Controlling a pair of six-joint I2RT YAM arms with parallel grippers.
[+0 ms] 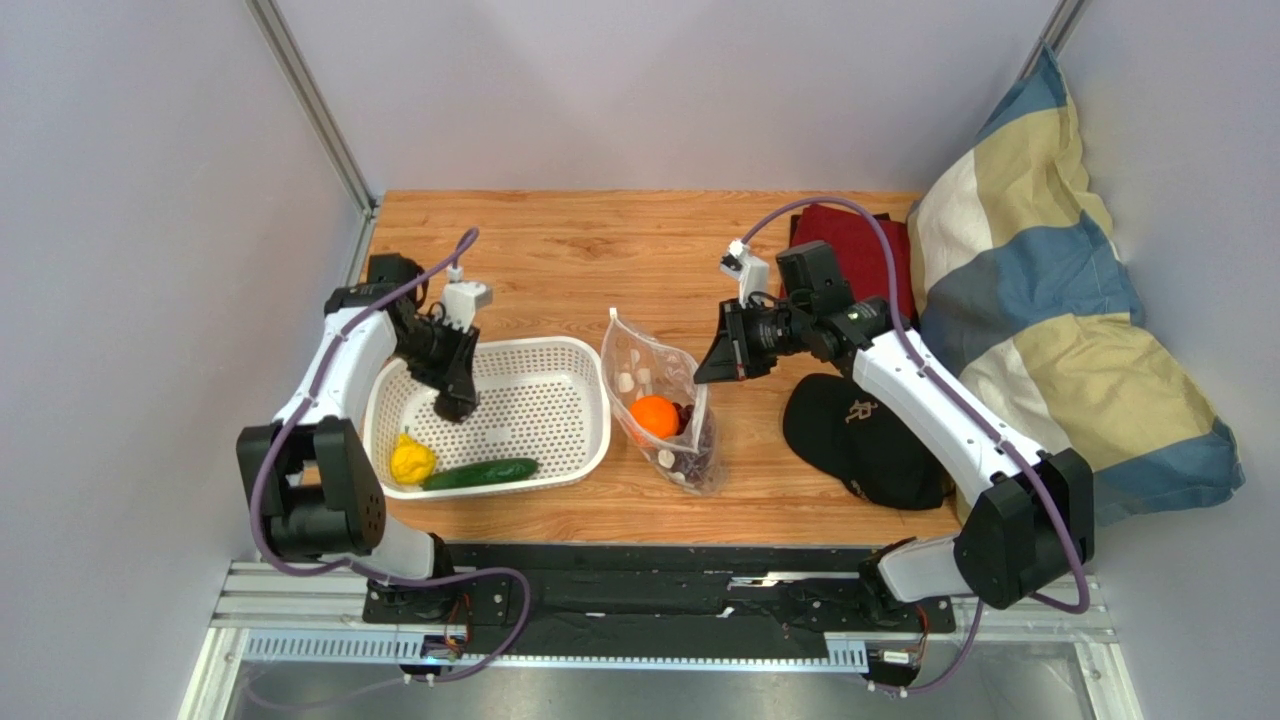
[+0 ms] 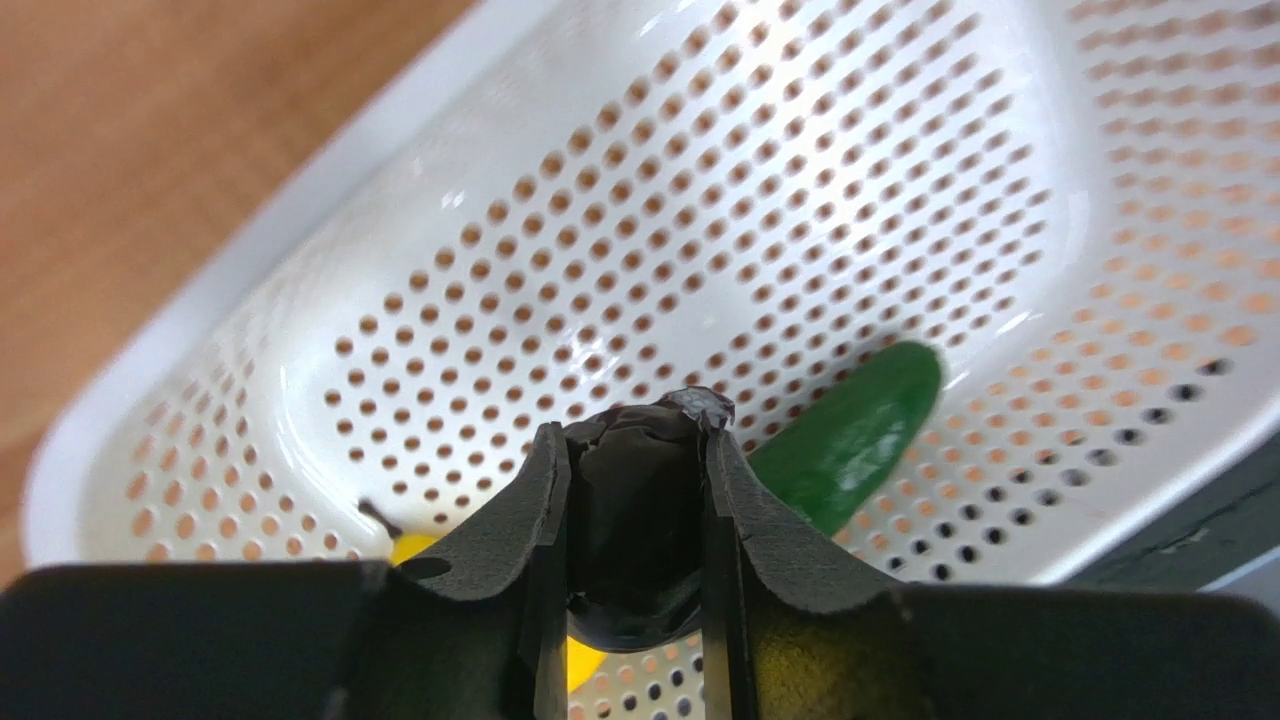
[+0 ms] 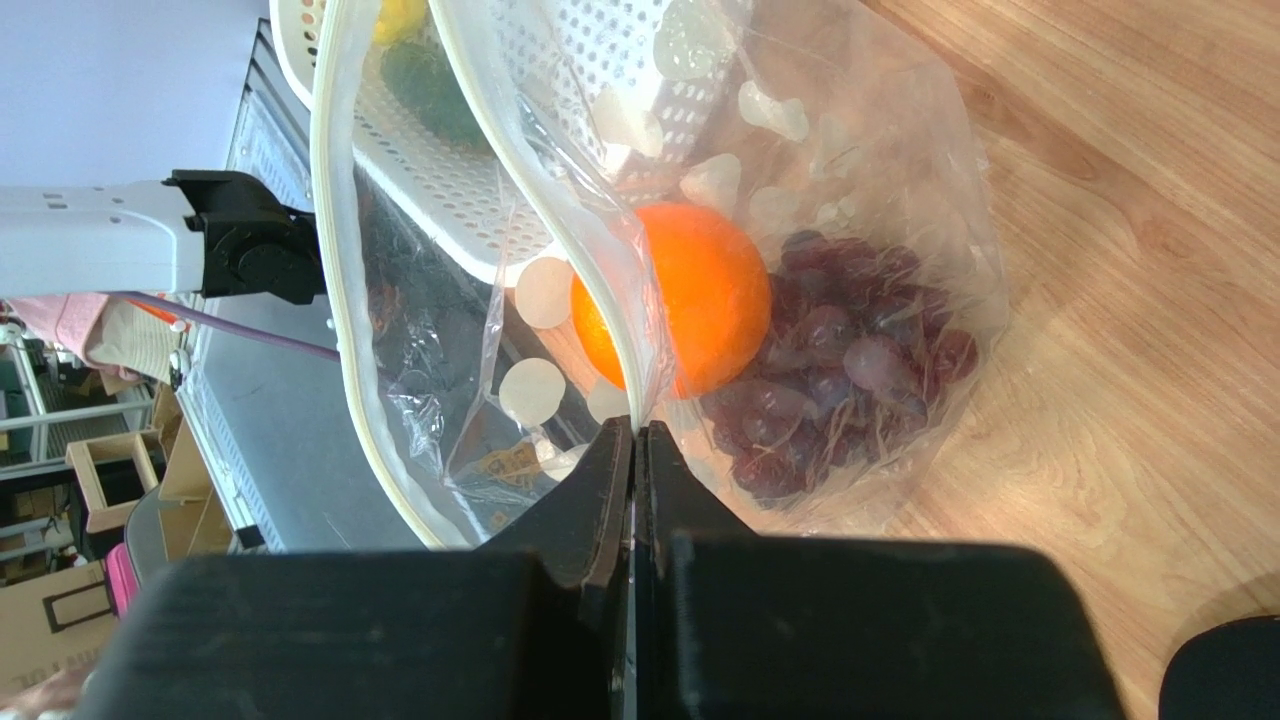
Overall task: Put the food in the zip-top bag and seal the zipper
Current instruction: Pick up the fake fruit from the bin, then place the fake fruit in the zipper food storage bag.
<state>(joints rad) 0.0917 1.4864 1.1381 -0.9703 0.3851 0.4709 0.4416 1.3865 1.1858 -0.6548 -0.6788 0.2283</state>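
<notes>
My left gripper hangs over the white basket, shut on the dark purple round fruit between its fingers. The yellow lemon and green cucumber lie in the basket's near end; the cucumber also shows right of the jaws in the left wrist view. The dotted zip-top bag stands open right of the basket, holding the orange and the grape bunch. My right gripper is shut on the bag's mouth edge, holding it up. The zipper gapes open.
A black cap lies right of the bag under my right arm. A dark red cloth sits at the back right. A blue and cream pillow fills the right side. The table's front edge runs just below the basket.
</notes>
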